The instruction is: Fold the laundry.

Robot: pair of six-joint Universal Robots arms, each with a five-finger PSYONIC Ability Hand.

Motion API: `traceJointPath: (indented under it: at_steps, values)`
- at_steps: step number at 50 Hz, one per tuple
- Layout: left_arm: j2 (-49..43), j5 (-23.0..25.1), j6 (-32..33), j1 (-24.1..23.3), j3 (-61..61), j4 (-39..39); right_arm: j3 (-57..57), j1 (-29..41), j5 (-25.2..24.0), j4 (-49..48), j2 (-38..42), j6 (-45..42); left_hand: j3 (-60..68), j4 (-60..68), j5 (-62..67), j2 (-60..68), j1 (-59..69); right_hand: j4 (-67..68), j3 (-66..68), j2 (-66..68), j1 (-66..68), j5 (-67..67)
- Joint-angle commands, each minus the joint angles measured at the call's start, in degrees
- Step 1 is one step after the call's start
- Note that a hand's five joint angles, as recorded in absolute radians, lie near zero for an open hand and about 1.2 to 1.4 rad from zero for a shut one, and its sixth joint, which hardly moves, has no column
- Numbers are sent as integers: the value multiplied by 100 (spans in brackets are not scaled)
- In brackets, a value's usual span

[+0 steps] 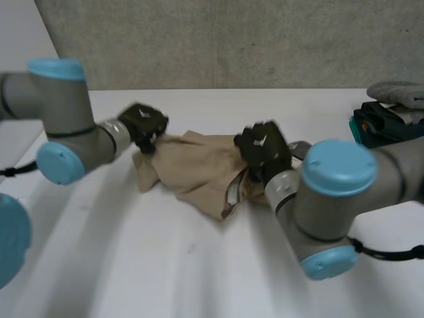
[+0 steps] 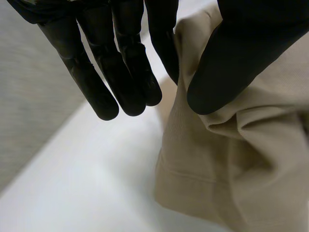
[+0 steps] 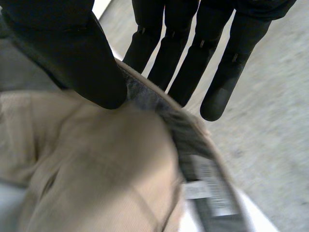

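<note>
Tan garment [image 1: 195, 169] is bunched on the tabletop [image 1: 165, 265], with its long axis running across between the two arms. Its left end is pinched between thumb and fingers of the left robot hand [image 1: 142, 124], and the waistband end is pinched by the right robot hand [image 1: 265, 151]. Pulling the ends apart to flatten it is judged the likely next move.

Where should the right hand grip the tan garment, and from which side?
The waistband, the thick grey-lined edge carrying the label, approached from the right end of the tan garment, where the right hand pinches it under its thumb. That band looks firmer than the creased cloth, so it should slip less. The left hand pinches the opposite end.
</note>
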Motion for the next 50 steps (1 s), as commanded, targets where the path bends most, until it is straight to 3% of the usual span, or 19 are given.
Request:
traceJointPath:
  at_steps: [1,5,13,20,28,40,43,47,49,50]
  values:
    - [1671,-479,-776,21,-637,342,55,-472,-395,55,-1030,506,1200,1162,1409,1174,1452,1167,1254,1265,1440,1400]
    - [2978,-506,-1207,-14,-1216,675,-67,-709,-817,187,-1532,1016,1200,1162,1409,1174,1452,1167,1254,1265,1440,1400]
    - [4676,-655,-1708,-58,-1605,1212,-585,-1297,-1441,819,-2516,2262,1200,1162,1409,1174,1452,1167,1254,1265,1440,1400]
    - [5197,-717,-1937,-93,-1403,1318,-824,-1659,-1766,1163,-2947,3134,1200,1162,1409,1174,1452,1167,1254,1265,1440,1400]
    - [4513,-822,-1893,-261,-1016,1336,-850,-1870,-1846,988,-2746,3732,1200,1162,1409,1174,1452,1167,1254,1265,1440,1400]
    - [1756,-972,-1560,-269,-113,2028,-1148,-1554,-1407,584,-734,3048,1200,1162,1409,1174,1452,1167,1254,1265,1440,1400]
    - [1165,-989,-1559,-269,257,2214,-1394,-1413,-1004,22,-75,2705,1200,1162,1409,1174,1452,1167,1254,1265,1440,1400]
    - [338,-1033,-1621,-278,934,2390,-1562,-1299,-90,-1093,602,2222,1200,1162,1409,1174,1452,1167,1254,1265,1440,1400]
    - [-5,-1077,-1682,-287,1321,2364,-1544,-1193,403,-1902,849,1809,-317,-355,-108,-344,-65,-1362,-1276,-1264,-1090,-1130]
    - [-119,-1086,-1717,-296,1479,2329,-1562,-1132,621,-2400,954,1494,-3193,-3231,-2984,-3219,-2941,-3723,-3636,-3625,-3451,-3490]
